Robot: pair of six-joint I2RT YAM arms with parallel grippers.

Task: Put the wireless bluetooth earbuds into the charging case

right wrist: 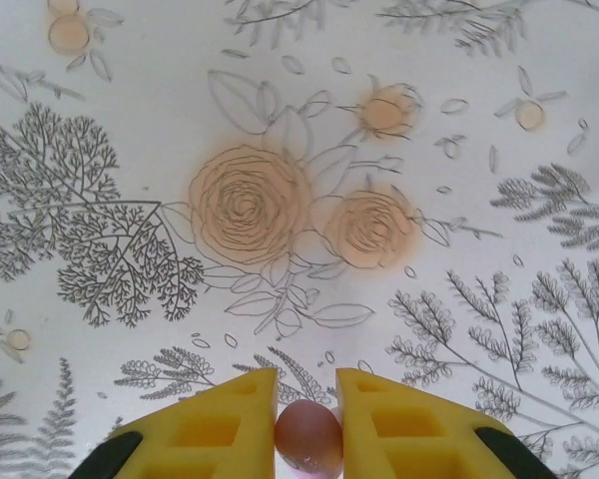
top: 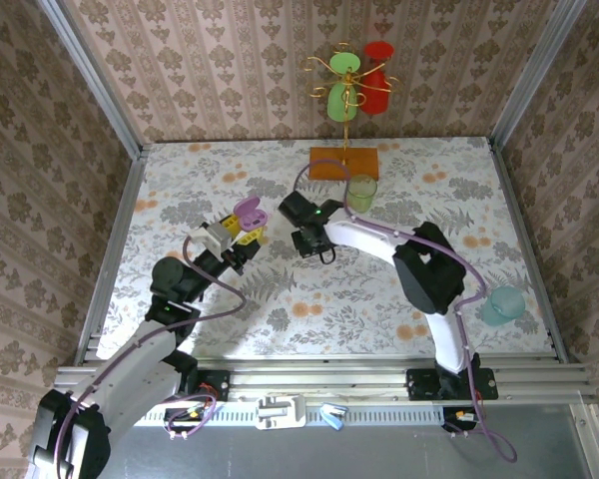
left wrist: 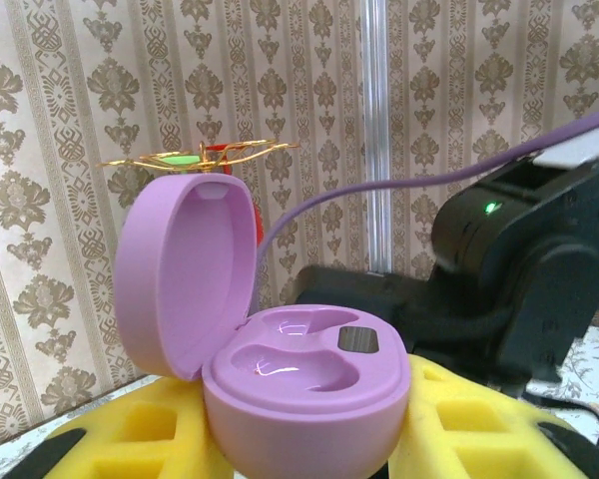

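Near the middle of the flowered table point(top: 459, 190), the left gripper point(left wrist: 304, 444) is clamped on the open purple charging case point(left wrist: 309, 384), whose base is cut off below. The right gripper point(right wrist: 307, 399) pinches a pinkish earbud point(right wrist: 307, 437), half hidden in that grip.

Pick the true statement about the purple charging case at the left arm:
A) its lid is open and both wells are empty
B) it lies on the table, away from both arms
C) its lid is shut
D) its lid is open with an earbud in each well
A. In the left wrist view the charging case, sitting between the left fingers, has its lid up and both wells bare; the right fingers pinch an earbud.
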